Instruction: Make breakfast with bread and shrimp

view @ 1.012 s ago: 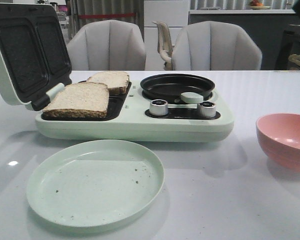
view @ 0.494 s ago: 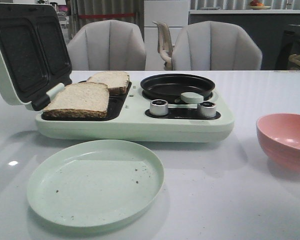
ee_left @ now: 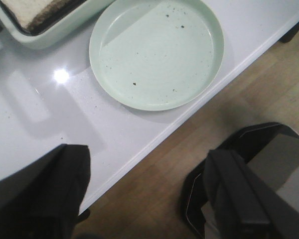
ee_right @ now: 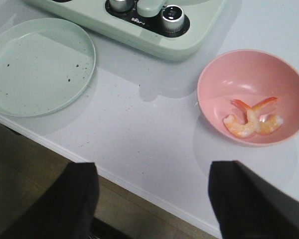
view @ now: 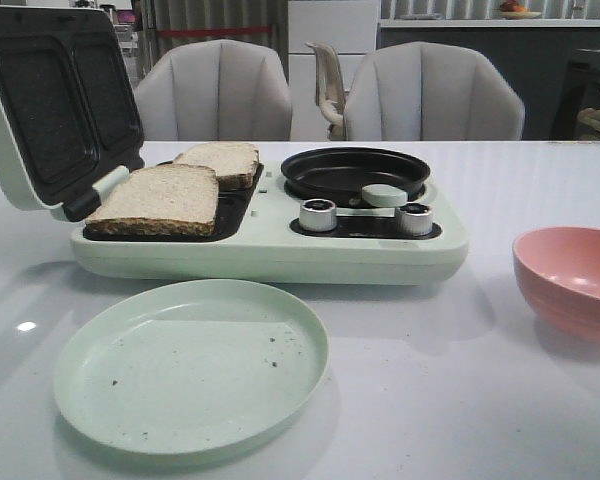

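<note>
Two slices of bread lie in the open sandwich maker, the near slice (view: 157, 199) in front and the far slice (view: 220, 162) behind it. An edge of one slice shows in the left wrist view (ee_left: 32, 11). Two shrimp (ee_right: 253, 121) lie in the pink bowl (ee_right: 217, 84), which also shows at the right in the front view (view: 560, 280). My left gripper (ee_left: 147, 191) is open and empty over the table's front edge. My right gripper (ee_right: 152, 199) is open and empty near the front edge, short of the bowl. Neither gripper shows in the front view.
A pale green plate (view: 100, 400) sits in front of the green cooker (view: 270, 255), whose lid (view: 50, 100) stands open at the left. A black pan (view: 355, 172) and two knobs (view: 318, 214) sit on the cooker's right half. Chairs stand behind the table.
</note>
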Robot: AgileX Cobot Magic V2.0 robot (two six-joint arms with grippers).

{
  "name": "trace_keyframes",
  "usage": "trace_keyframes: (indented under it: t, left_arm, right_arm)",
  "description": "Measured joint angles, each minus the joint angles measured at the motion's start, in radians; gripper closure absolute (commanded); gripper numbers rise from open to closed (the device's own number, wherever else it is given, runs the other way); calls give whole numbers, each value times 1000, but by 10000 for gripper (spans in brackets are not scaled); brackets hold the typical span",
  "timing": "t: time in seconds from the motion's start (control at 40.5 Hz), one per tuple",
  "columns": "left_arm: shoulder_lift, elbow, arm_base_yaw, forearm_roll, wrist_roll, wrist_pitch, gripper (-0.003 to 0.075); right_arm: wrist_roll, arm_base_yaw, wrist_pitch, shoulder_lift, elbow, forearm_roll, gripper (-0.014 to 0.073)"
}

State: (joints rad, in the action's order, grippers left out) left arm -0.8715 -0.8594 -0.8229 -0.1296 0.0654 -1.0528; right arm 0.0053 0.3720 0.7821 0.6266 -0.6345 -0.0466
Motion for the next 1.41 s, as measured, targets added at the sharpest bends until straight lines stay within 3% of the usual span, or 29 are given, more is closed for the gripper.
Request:
trace_keyframes:
  t: [0.123,0.247,0.395,0.592,0.864,1.037,1.185,1.407]
  left_arm:
    - [-110,-35,0,-18,0,-6,202]
    - [-216,-73,37,-29,6,-19,290]
    - [-300,-109,178,-35,9,-25,422]
    - [-331,-139,461,-18,0,-10,618]
    - [-335,-170,842,191,-171,88,619]
    - [-395,-234,1008,391,-316,132,619]
    - [-500,-329,1074,497,-365,150,619]
    - [-692,-517,1085,618,-385,157,619]
  right_arm:
    - [0,0,0,0,0,0,25]
    - [0,0,0,0,0,0,25]
    - [0,0,0,0,0,0,25]
    - [0,0,0,0,0,0,25]
    - [0,0,0,0,0,0,25]
    - [0,0,0,0,0,0,25]
    - [0,0,0,0,0,0,25]
    - [0,0,0,0,0,0,25]
